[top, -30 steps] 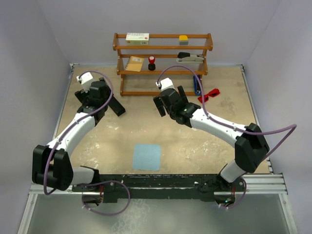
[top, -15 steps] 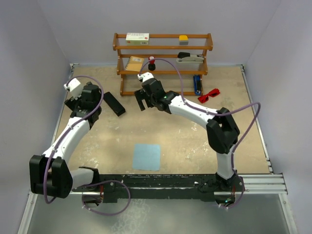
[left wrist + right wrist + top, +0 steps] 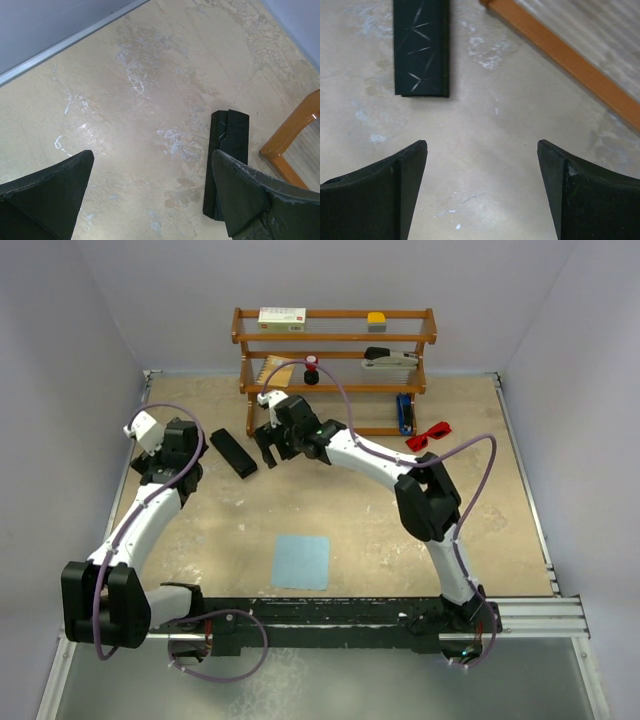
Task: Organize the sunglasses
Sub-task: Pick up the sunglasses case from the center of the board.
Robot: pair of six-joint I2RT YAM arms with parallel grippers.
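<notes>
While R arm (image 3: 365, 453) stretches leftward, R tool (image 3: 481, 145), L tool (image 3: 152, 155) spread wide; empty

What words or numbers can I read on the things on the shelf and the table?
No text here is readable.
White box on top of the wooden shelf: coloured print, too small and blurred to read.
Black case on the table: only thin scratchy lines, no words.
</notes>
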